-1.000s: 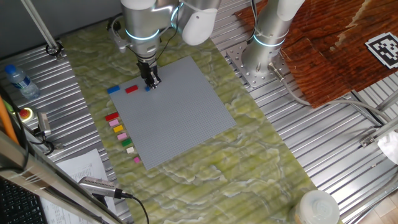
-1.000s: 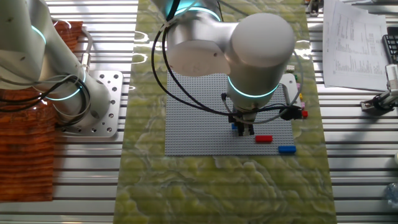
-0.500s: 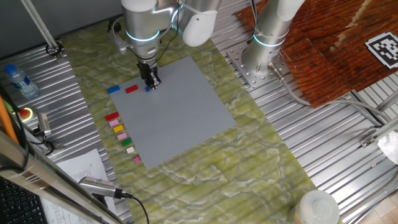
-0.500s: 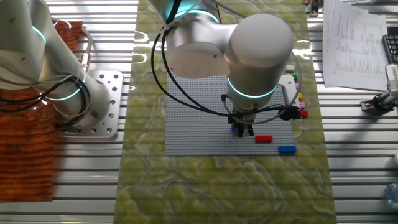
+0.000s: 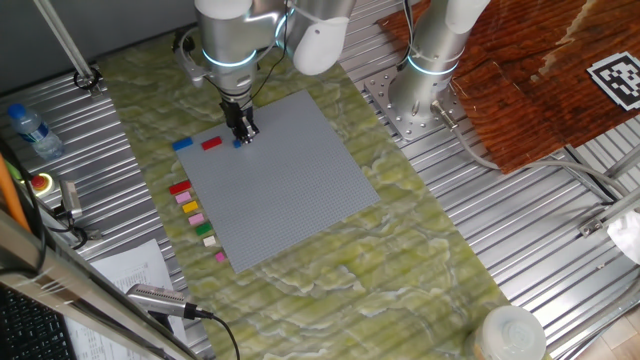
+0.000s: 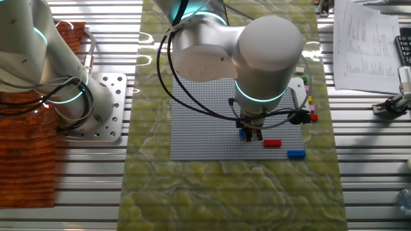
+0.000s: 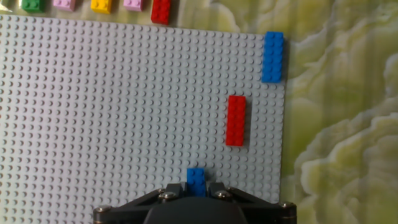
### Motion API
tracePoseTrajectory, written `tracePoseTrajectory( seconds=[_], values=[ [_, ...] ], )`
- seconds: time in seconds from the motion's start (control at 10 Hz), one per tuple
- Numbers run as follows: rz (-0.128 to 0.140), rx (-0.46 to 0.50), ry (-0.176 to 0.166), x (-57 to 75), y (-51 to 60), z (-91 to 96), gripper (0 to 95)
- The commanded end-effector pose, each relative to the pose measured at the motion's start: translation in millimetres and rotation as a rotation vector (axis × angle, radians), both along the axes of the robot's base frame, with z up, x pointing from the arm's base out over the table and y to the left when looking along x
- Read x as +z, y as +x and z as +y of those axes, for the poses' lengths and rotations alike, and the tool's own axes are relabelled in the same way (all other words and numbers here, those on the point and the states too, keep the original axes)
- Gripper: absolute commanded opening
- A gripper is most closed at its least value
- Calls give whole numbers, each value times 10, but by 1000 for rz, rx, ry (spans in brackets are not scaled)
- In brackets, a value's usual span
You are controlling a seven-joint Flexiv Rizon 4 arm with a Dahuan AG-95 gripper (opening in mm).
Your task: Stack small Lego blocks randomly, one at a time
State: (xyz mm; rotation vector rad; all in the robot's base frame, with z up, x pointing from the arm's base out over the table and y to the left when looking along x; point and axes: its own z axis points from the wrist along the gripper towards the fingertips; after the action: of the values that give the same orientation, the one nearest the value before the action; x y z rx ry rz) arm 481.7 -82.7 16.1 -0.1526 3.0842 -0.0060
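Note:
My gripper (image 5: 243,134) stands low over the grey baseplate (image 5: 290,180) near its far left corner. In the hand view the gripper (image 7: 196,190) has its two fingers tight on either side of a small blue brick (image 7: 196,178), which rests on the plate studs (image 7: 112,99). The same blue brick shows by the fingertips in both fixed views (image 5: 238,142) (image 6: 243,133). A long red brick (image 7: 236,120) and a long blue brick (image 7: 272,56) lie on the plate to the left. More small bricks, green (image 7: 32,5), pink (image 7: 64,4), yellow (image 7: 101,5) and red (image 7: 161,10), line the left edge.
A second robot's base (image 5: 425,95) stands beside the baseplate's far corner. A water bottle (image 5: 28,128), papers (image 6: 369,45) and a microphone (image 5: 165,300) lie off the green mat. A row of loose bricks (image 5: 195,215) runs along the plate's left side.

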Motion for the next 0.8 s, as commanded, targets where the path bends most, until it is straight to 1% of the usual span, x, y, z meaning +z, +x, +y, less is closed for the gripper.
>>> tracePoseTrajectory(
  seconds=[0.1,0.4,0.8],
  values=[
    [2,0,-1,3,1,-2,0],
    [4,2,-3,-2,10,-14,0],
    [9,-2,-1,7,58,-29,0]
  ],
)
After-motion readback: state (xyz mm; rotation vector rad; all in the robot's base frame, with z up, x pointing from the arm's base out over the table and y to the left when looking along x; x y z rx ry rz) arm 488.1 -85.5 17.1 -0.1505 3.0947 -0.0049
